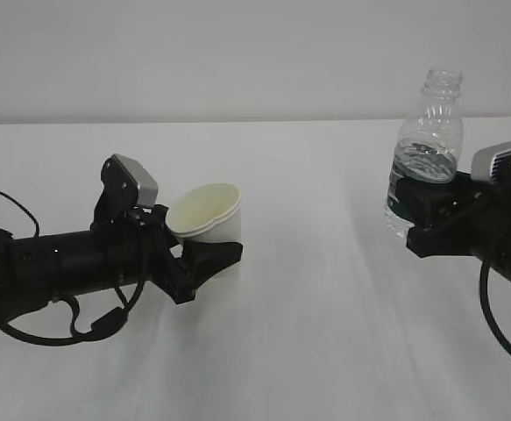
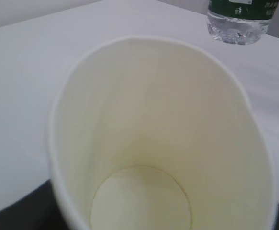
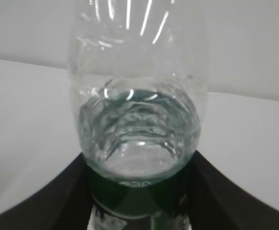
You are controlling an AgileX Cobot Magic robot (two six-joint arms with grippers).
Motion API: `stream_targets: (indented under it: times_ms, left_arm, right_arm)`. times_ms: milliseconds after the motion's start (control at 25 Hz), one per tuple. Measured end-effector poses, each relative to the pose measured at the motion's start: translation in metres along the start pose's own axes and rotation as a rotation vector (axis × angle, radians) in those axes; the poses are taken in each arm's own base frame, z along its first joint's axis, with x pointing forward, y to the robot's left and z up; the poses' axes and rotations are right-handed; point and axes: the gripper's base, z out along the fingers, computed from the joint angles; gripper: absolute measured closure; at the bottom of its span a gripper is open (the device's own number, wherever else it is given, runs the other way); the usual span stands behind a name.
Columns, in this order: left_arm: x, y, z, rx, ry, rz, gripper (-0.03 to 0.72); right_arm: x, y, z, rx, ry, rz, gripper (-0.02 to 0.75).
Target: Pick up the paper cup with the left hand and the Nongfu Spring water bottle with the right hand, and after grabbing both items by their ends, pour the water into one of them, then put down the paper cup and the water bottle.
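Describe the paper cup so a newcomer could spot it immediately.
On the white table, look to the left, where the left hand reaches in. Its gripper is shut on the paper cup: small, white, tapered, cream inside, tilted and dry. Unlike the clear, green-labelled Nongfu Spring water bottle, it is opaque and shorter.

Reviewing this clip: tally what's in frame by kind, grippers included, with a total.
Paper cup: 1
Nongfu Spring water bottle: 1
Robot grippers: 2, the left hand shut on the cup, the right hand shut on the bottle
Table: 1
Total: 5
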Motion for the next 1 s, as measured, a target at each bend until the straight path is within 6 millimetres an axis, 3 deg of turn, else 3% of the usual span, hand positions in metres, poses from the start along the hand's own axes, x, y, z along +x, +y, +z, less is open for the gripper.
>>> stream_targets:
  times_ms: [720,1000]
  left_arm:
    - [-0.007,-0.018,0.018,0.065,0.025,0.023,0.214]
    - [0.004,-0.026,0.036,0.111,0.049,0.022,0.214]
  right_arm:
    - [-0.023,0.000,-0.021,0.001,0.086,-0.010,0.328]
    - [-0.026,0.001,-0.026,-0.004,0.117,-0.028,0.328]
